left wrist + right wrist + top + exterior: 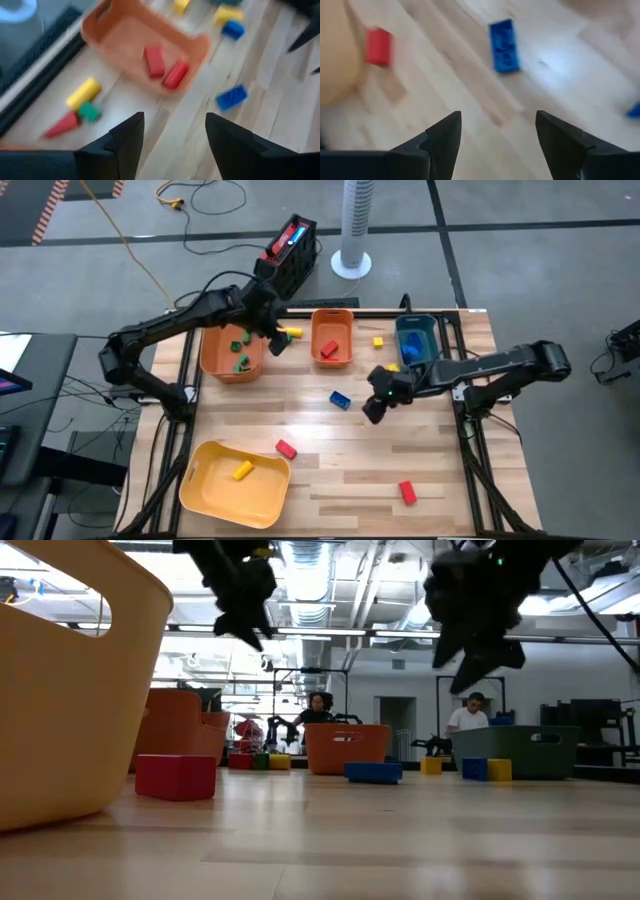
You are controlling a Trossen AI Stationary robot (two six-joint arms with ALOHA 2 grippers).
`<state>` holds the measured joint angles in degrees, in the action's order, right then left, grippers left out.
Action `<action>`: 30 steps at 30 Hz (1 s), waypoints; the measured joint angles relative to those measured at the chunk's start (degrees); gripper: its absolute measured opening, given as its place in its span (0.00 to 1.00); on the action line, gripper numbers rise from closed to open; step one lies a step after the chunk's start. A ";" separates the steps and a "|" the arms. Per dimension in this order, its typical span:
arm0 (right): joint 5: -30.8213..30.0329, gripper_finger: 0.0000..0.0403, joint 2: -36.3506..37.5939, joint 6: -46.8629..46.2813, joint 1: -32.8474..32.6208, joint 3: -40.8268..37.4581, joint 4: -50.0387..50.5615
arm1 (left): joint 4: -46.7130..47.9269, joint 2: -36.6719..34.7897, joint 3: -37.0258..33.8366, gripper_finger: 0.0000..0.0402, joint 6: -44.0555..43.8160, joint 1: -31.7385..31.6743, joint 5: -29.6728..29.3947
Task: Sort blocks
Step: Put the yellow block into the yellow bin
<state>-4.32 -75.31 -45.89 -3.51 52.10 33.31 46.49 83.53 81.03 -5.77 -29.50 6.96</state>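
Small blocks lie scattered on the wooden table: a blue block (340, 398) (504, 45), a red block (286, 448) (378, 46), another red block (407, 491), and yellow blocks (378, 341) (291, 332). My right gripper (378, 402) (498, 132) is open and held above the table just right of the blue block. My left gripper (272, 330) (175, 130) is open and raised between the two orange bins; a yellow, a green and a red block (82, 92) lie below it. In the low view both grippers (245, 600) (480, 610) hang clear of the tabletop.
A large orange bin (215, 360) holds green blocks, a smaller orange bin (332, 320) (200, 45) holds two red blocks, a teal bin (428, 325) holds blue ones, and a yellow bin (215, 495) at the near left holds a yellow block. People stand in the room beyond.
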 joint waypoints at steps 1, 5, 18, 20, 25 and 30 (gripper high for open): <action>0.09 0.66 -0.02 2.94 0.47 0.00 0.66 | -1.27 0.00 0.02 0.51 -0.42 0.20 0.00; 3.40 0.66 0.04 15.68 5.14 0.00 1.38 | -2.33 0.00 0.00 0.51 -4.68 0.39 0.03; 10.82 0.66 -2.89 35.44 21.40 0.02 -3.75 | -5.99 0.00 -0.02 0.51 -8.31 0.59 -5.99; 11.85 0.66 -3.59 35.64 21.72 -0.09 -5.41 | -5.53 0.00 -0.02 0.51 -7.18 0.41 -6.40; 14.01 0.66 -4.48 34.94 21.59 0.85 -7.51 | -1.47 0.00 -0.04 0.51 -6.66 0.20 -5.42; 14.00 0.66 -4.58 32.39 20.84 4.66 -4.33 | 1.17 0.06 -0.07 0.51 -6.35 -1.55 -2.71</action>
<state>9.68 -79.90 -13.49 17.33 56.76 28.99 47.66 83.58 80.97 -12.11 -31.04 4.25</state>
